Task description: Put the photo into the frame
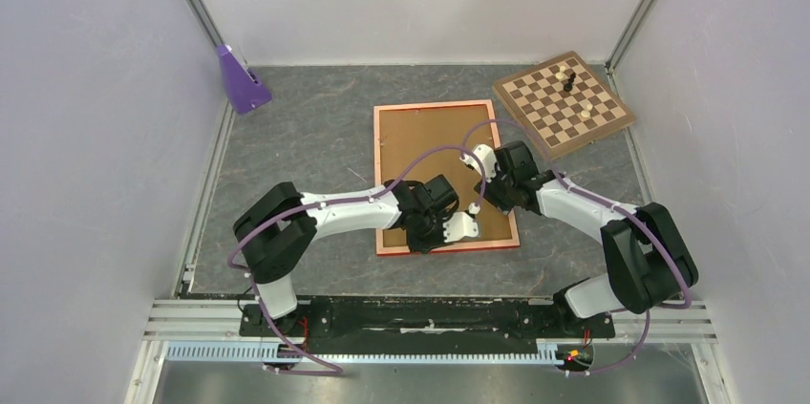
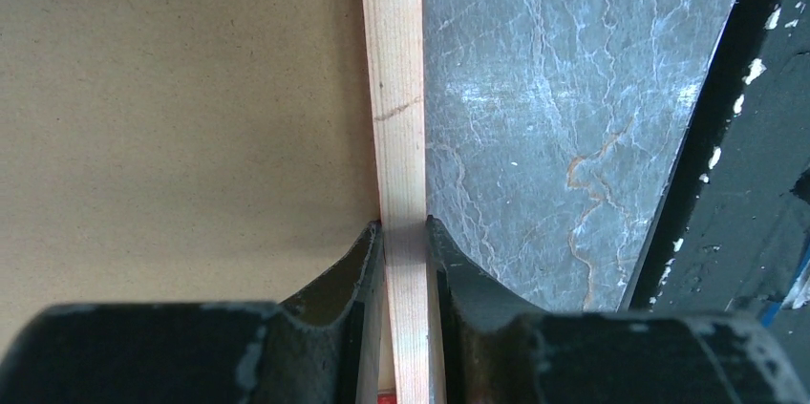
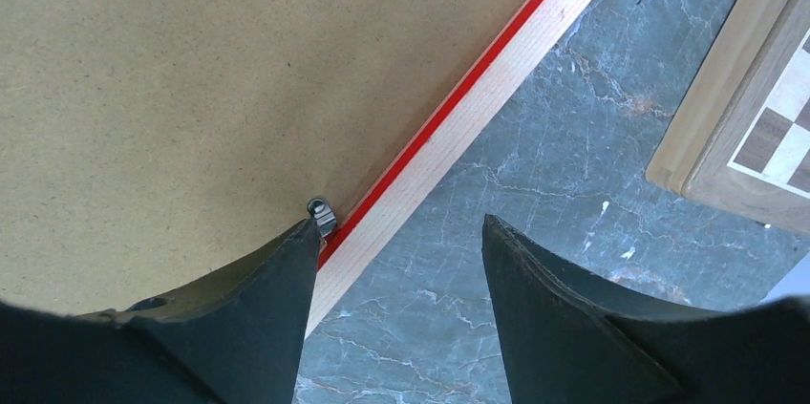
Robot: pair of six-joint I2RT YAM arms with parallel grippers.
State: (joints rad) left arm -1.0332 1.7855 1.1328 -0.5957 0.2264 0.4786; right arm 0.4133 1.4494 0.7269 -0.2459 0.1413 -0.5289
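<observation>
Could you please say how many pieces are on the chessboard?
3: a pale piece near the far corner, a black piece beside it, another pale piece nearer; some may be blurred.

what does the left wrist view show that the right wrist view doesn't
Left wrist only: the left end effector shut on the frame rail, and a black strip past the grey marbled table. Right wrist only: the right end effector open astride the frame edge, one finger beside a small metal clip, and a corner of the chessboard. Both: the brown backing board, the frame's pale wood and the table.
</observation>
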